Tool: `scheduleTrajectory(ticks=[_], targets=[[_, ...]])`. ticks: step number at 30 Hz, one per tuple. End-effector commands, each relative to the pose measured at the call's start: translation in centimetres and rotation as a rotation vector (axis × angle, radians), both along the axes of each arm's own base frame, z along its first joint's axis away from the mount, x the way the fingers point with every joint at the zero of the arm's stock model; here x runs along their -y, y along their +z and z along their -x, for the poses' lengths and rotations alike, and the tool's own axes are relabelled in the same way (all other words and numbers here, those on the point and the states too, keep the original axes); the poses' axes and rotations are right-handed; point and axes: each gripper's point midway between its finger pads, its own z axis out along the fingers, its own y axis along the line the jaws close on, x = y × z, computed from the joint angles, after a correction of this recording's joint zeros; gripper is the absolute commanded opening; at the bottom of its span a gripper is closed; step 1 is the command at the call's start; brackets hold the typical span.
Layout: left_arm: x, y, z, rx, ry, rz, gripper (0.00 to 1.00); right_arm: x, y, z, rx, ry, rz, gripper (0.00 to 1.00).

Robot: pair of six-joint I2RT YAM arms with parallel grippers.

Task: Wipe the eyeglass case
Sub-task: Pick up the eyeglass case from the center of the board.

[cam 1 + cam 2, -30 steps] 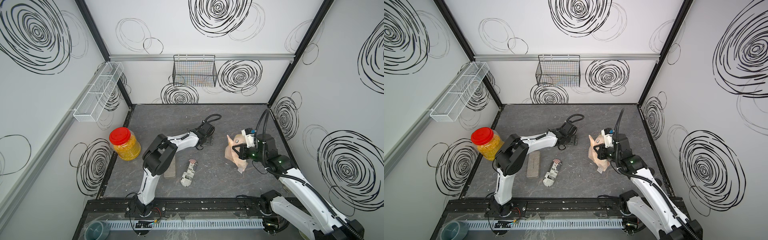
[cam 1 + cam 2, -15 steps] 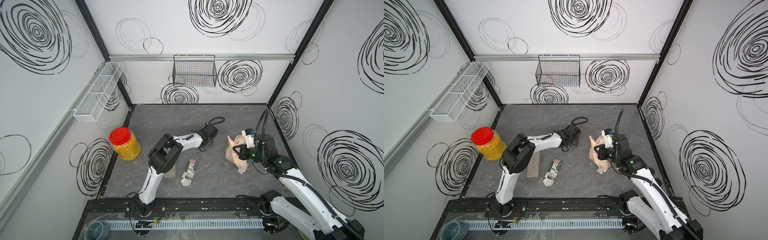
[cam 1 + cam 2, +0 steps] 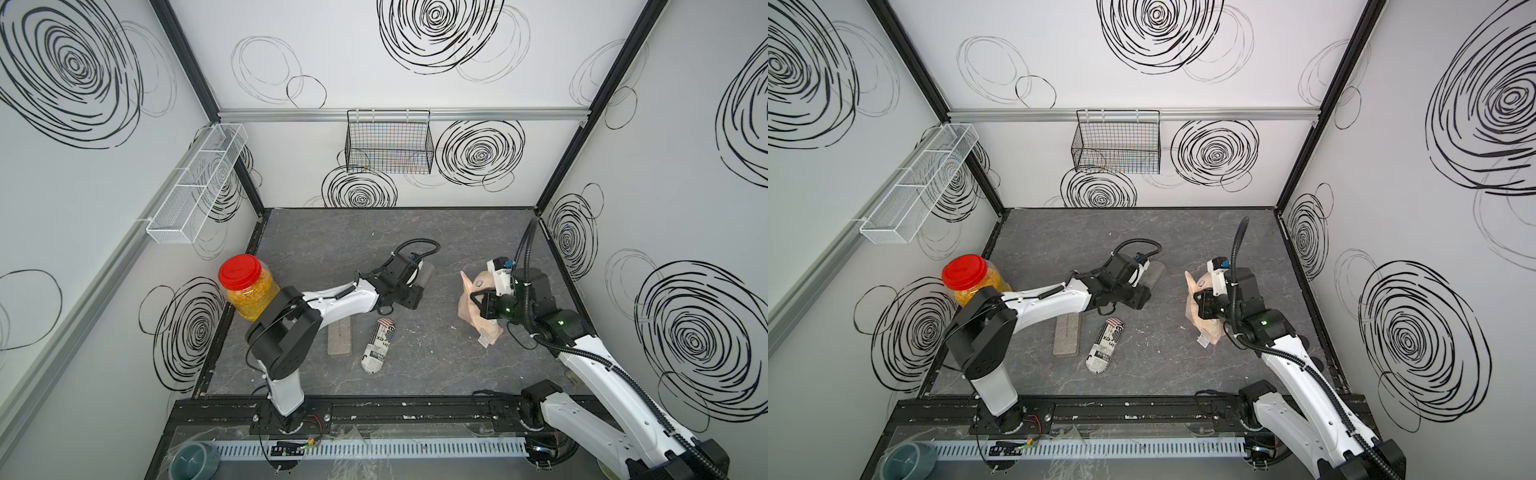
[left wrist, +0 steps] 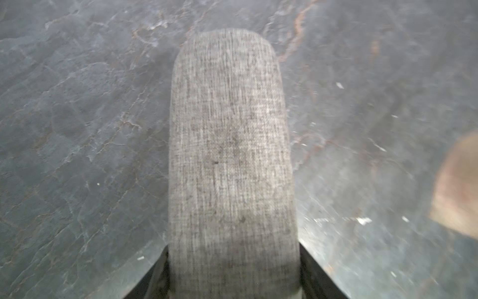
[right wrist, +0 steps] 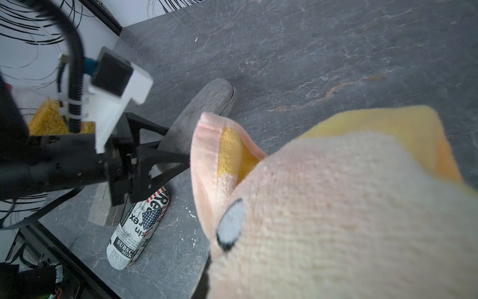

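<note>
Left fingers, grey eyeglass case clamped between

Newsprint case: "SUBSC", "MOR".

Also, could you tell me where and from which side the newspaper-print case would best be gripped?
Probably at its middle, from straight above, jaws across the narrow width: the newspaper-print case lies flat on the table, long and rounded. The grey block lies close alongside, so one finger must fit that gap.

Top views looked down over whole scene; both close wrist cameras shared grey eyeglass case at left gripper.
</note>
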Motion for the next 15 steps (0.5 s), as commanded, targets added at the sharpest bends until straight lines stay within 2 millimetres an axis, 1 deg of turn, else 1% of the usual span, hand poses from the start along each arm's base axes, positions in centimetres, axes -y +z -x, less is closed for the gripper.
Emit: scheduleTrajectory(ticks=[1,4,6,10,12,15], targets=[[2.5,3.5,3.1,0.054,-0.244,0.137,0.64,0.0,3.1,-1.4,0.080,-0.007,0.005,0.00],[2.7,4.5,5.4,0.069,-0.312,0.151,0.64,-0.7,4.2,-2.6,0.112,0.017,0.001,0.00],[2.8,5.0,6.5,0.088,-0.330,0.151,0.65,-1.4,4.4,-3.5,0.111,0.037,-0.009,0.00],[3.4,6.2,8.2,0.110,-0.344,0.181,0.66,-3.7,5.2,-4.6,0.132,0.115,-0.084,0.00],[3.9,7.0,8.9,0.133,-0.342,0.218,0.65,-4.4,5.2,-5.0,0.155,0.146,-0.102,0.00],[4.5,7.5,9.8,0.145,-0.346,0.228,0.64,-5.5,4.7,-5.0,0.138,0.201,-0.111,0.00]])
